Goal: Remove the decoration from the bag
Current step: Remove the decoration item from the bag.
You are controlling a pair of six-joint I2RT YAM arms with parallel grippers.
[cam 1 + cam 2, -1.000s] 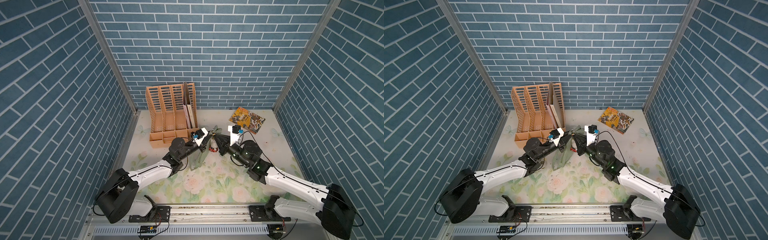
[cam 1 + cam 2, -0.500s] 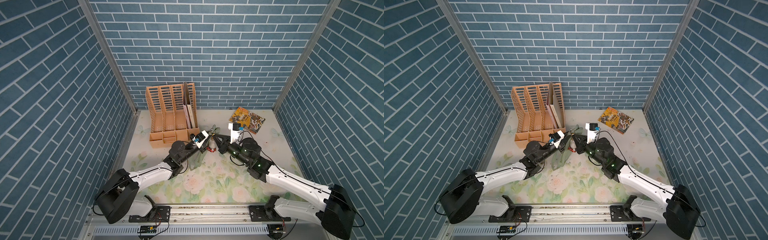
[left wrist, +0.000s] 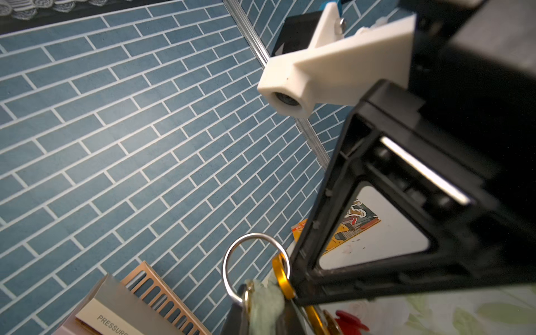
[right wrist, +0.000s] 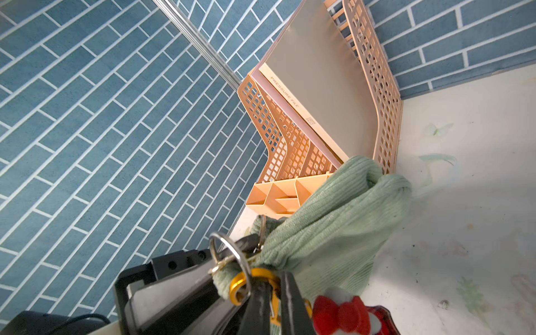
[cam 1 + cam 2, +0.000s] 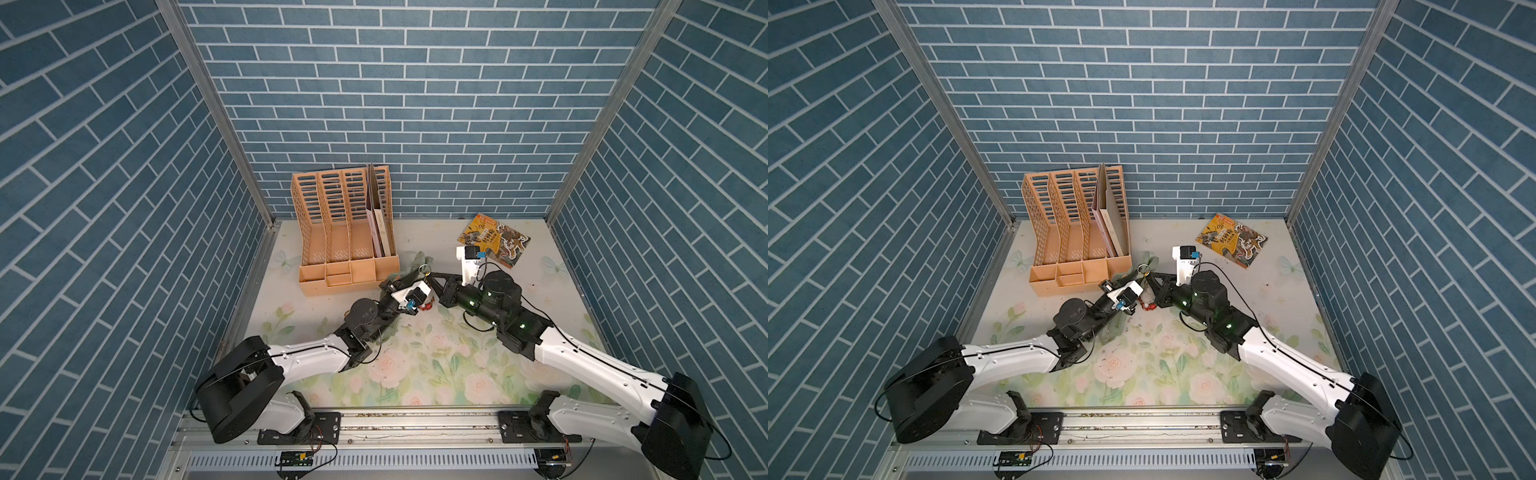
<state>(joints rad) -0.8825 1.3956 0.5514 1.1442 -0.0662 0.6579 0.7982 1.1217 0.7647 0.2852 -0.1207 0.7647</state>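
The sage-green bag (image 4: 327,220) hangs bunched between my two grippers, in front of the rack; in both top views only a fold (image 5: 417,261) (image 5: 1148,264) shows. My left gripper (image 3: 262,316) (image 5: 417,277) is shut on the bag's green tab beside a silver ring (image 3: 226,266). The decoration (image 4: 339,313) is a red-and-white charm on a gold carabiner (image 4: 246,282). My right gripper (image 4: 274,304) (image 5: 430,275) is shut on that carabiner, which is still hooked through the ring. The charm (image 5: 426,306) dangles below the two grippers.
An orange file rack (image 5: 345,232) holding folders stands at the back left, just behind the bag. A colourful booklet (image 5: 494,239) lies at the back right. The floral mat (image 5: 415,365) covers the table in front of the arms.
The right gripper has closed slightly more on the carabiner. The left wrist has dropped a little toward the table while both grippers stay together at the ring.
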